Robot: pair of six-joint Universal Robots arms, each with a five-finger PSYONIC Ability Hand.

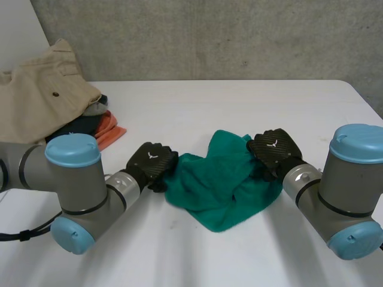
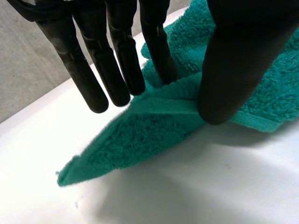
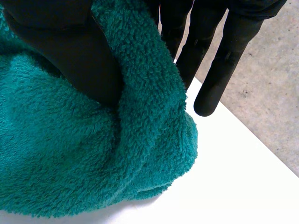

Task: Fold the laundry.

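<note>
**Stock entry: one towel, crumpled, held at the right end only**

1. White rectangular table (image 1: 239, 107). It lies under both of my hands and carries everything below.
2. Heap of unfolded laundry (image 1: 42, 101). A beige cotton garment sits over orange and dark pieces, well apart from my left hand on its far outer side. I judge it to be waiting its turn.
3. Teal terry-cloth towel (image 1: 221, 185). It is bunched, not flat, and rests on the table between my two hands, touching both. Its long axis runs roughly from one hand to the other. A loose corner lies flat just past my left fingertips.
4. Right hand (image 1: 274, 148). It is at the towel's heaped end. The thumb is sunk in a thick fold with straight fingers (image 3: 219, 70) on the other side, so it is clamped on the towel.
5. Left hand (image 1: 151, 160). It is at the hemmed edge. The thumb and the nearest finger are still open around the hem, which I read as not yet a pinch.

Judgement: neither hand is nearer, since each is at its own end. Once the left hand grips too, drawing them apart along that axis should spread the cloth.
</note>
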